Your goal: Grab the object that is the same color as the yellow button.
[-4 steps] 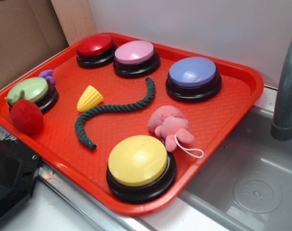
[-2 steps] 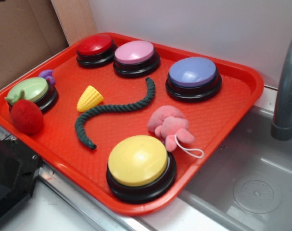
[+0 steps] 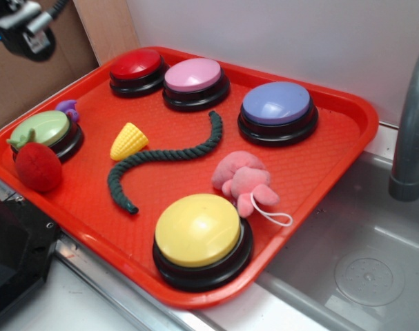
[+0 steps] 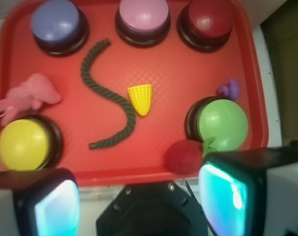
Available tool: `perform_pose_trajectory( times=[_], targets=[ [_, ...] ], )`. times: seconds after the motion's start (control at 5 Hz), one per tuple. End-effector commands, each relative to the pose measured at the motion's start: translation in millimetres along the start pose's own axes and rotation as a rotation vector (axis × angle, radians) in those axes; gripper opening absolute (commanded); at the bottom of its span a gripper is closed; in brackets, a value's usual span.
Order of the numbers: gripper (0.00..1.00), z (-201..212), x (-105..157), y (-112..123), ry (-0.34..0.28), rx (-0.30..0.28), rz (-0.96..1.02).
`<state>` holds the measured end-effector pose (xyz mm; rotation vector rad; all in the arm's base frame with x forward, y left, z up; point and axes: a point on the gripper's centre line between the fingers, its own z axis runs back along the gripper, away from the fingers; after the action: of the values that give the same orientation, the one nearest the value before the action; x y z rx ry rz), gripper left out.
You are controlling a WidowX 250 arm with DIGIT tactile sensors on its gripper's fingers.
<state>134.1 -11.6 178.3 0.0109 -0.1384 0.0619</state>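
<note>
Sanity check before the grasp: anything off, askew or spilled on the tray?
Nothing spilled or damaged. The toy corn lies on its side beside the green rope, apart from the yellow button. The red plush strawberry leans against the light-green button. The gripper looks open, above the tray's edge.

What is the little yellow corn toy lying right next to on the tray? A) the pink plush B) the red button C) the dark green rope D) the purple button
C: the corn toy lies beside the dark green rope, in the middle of the red tray, well apart from the buttons.
</note>
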Motion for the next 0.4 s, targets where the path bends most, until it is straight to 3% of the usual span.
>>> perform_pose_trajectory(
  times=[0.0,0.2],
  targets=[
    [1.0,-53.0,25.1,7.1,-0.01,-0.039,0.067],
    [1.0,-80.1,29.8,10.2,0.012,-0.032,0.095]
  ],
)
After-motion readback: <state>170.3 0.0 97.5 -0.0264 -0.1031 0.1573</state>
